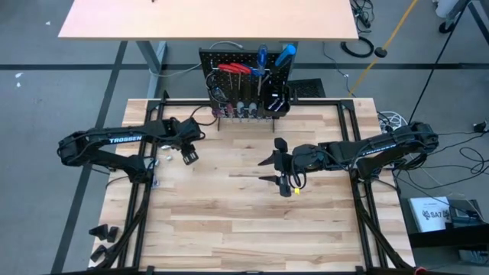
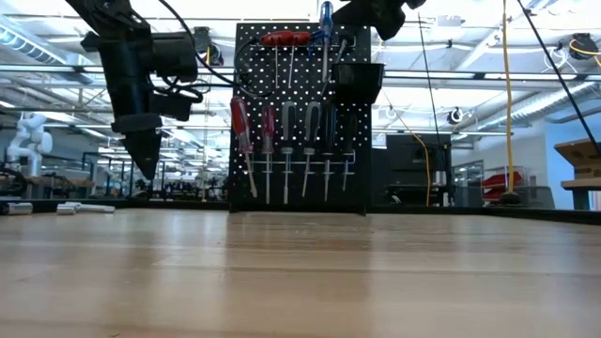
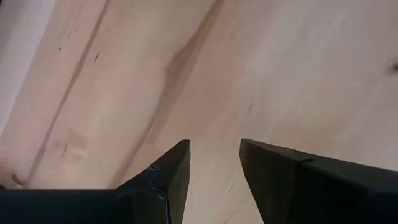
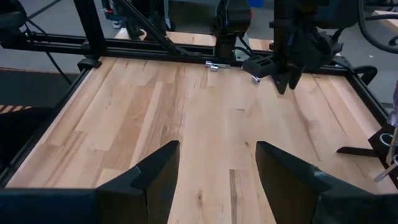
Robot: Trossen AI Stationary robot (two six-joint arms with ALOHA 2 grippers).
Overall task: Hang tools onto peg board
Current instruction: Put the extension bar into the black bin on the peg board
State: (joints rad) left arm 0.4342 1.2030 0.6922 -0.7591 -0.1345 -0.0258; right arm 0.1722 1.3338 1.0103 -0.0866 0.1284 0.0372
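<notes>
Both arms hover over the bare worktop (image 1: 229, 206): left tool (image 3: 214, 168) and right tool (image 4: 217, 168) released, empty. Screwdrivers (image 2: 291, 155) hang on the peg board (image 2: 300, 113).

The left gripper (image 3: 214, 171) looks down at the wooden table (image 3: 205, 68). Its two dark fingers (image 3: 171, 180) come up from six o'clock with a gap between them, and nothing is in the gap. A darker streak in the pale wood runs from about twelve o'clock down toward seven o'clock.
</notes>
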